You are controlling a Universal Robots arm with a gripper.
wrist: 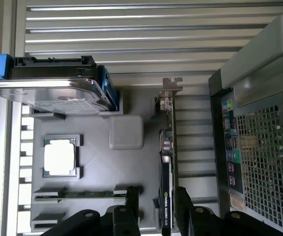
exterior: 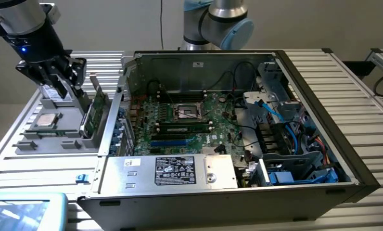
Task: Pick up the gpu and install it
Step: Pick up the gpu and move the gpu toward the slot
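Arm hung at the exterior view's left, hand (exterior: 62, 85) pointing down over the grey tray (exterior: 63, 142), released, jaws wide, nothing held. In the wrist view, fingers (wrist: 130, 200) sat either side of the gpu (wrist: 167, 196), no contact seen. Gpu (exterior: 99, 108) stood on edge in the tray: green board, black cooler, metal bracket, just beside the open PC case (exterior: 320, 185).

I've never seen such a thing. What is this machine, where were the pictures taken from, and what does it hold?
A robot arm with a two-fingered gripper. One camera watches from off the arm; the other sits on the arm's wrist. On the slatted table are an open computer case and a grey tray carrying a hard drive, a processor chip, a memory stick and the gpu, which stands on edge. The gripper is open, a finger either side of the gpu, holding nothing.
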